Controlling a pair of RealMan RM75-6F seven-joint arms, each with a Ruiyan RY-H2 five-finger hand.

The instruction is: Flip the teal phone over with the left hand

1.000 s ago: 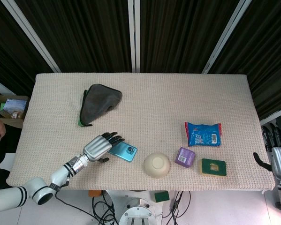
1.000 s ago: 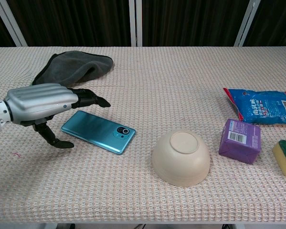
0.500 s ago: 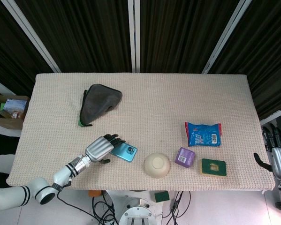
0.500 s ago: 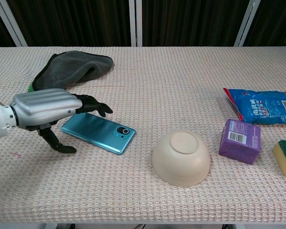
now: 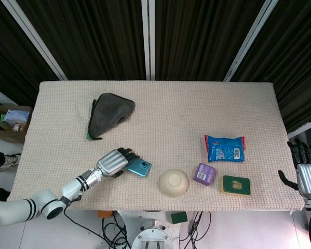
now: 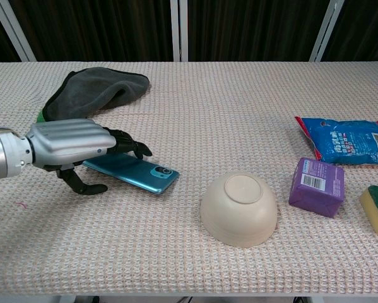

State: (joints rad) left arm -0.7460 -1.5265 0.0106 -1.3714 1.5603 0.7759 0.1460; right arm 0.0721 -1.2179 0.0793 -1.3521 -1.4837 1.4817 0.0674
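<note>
- Phone position first: we found the teal phone (image 6: 135, 172) near the front-left of the bench (image 5: 165, 111), camera side up, its lens end pointing toward the upturned bowl (image 6: 239, 209).
- We read its long axis as running left to right with a slight slant, so the left hand (image 6: 72, 144) met it from the end away from the lens.
- Fingers (image 6: 130, 144) lay over the phone's far long edge, while the thumb (image 6: 84, 185) reached in under the near edge; in the chest view that edge looked raised off the cloth, the far edge down.
- We judged this a pinch on the phone, not a full lift; how firm it was we could not tell.
- We judged the flip would turn about the long axis, the hand rolling the near edge up and over.
- The right hand (image 5: 305, 171) hung off the bench's right edge, well apart from the phone, fingers apart and holding nothing.
- Surface was a woven, textured mat, which we judged likely to resist sliding.
- Room: bare mat lay behind the phone up to the grey cloth (image 5: 109, 112); the bowl stood near on the right, a likely limit if the phone slid that way.
</note>
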